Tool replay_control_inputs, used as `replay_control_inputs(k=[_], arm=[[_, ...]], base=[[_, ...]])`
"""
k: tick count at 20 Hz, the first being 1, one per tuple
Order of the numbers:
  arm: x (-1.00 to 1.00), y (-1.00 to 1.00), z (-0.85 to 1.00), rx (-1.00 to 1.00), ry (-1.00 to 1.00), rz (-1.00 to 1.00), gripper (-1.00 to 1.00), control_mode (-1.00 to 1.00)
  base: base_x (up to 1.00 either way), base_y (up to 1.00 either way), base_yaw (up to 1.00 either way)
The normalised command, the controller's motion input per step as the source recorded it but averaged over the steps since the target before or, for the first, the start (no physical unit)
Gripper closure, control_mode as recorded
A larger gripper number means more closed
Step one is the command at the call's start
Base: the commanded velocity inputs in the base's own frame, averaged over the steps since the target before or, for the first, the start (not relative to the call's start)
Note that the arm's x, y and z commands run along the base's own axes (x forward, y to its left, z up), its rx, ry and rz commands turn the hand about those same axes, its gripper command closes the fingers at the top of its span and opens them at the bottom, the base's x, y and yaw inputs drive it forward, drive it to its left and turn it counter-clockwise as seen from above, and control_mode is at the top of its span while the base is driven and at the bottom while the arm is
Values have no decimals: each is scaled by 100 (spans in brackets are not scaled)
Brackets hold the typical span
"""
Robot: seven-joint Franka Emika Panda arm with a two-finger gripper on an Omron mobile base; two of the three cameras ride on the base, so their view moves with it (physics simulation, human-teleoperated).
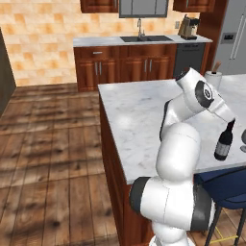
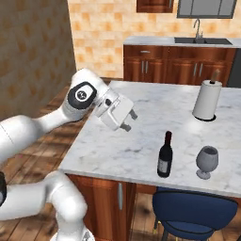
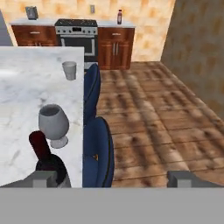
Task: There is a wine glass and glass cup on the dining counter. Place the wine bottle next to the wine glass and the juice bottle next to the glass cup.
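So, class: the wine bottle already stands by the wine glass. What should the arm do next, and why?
Probably head for the juice bottle on the far worktop beside the stove. The wine bottle stands by the wine glass, the gripper is open and empty, and the glass cup has no bottle beside it.

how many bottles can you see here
2. The wine bottle stands on the dining counter beside the wine glass. The juice bottle stands on the far worktop, right of the stove. Others may be hidden.
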Motion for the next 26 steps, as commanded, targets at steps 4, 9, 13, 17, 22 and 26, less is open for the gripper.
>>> replay_control_inputs(k=[4, 9, 13, 17, 22, 26], arm=[[-64, 21, 0, 6, 8, 54, -100, -100], [-24, 21, 14, 5, 13, 51, -100, -100], [-5, 15, 34, 6, 17, 39, -100, -100], [8, 6, 3, 1, 11, 26, -100, -100], [16, 4, 0, 2, 12, 15, -100, -100], [-6, 5, 0, 0, 3, 0, -100, 100]], base=[[0, 0, 0], [0, 0, 0], [0, 0, 0], [0, 0, 0], [0, 0, 0], [-41, 0, 2]])
